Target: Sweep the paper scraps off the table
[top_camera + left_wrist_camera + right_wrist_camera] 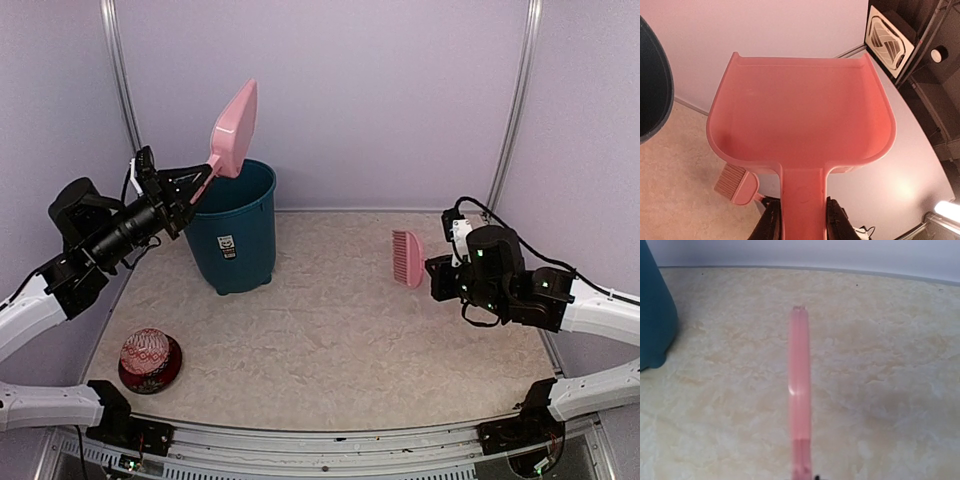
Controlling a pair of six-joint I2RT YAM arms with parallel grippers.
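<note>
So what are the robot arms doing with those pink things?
The left gripper holds a pink dustpan by its handle, tipped up over the blue bin, and the pan looks empty. The right gripper holds a pink brush over the table. No paper scraps show on the table.

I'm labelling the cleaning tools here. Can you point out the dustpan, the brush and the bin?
dustpan [236, 128], top view, middle of its raised pan.
brush [406, 258], top view, on its bristled head.
bin [250, 225], top view, on its front wall.
</note>
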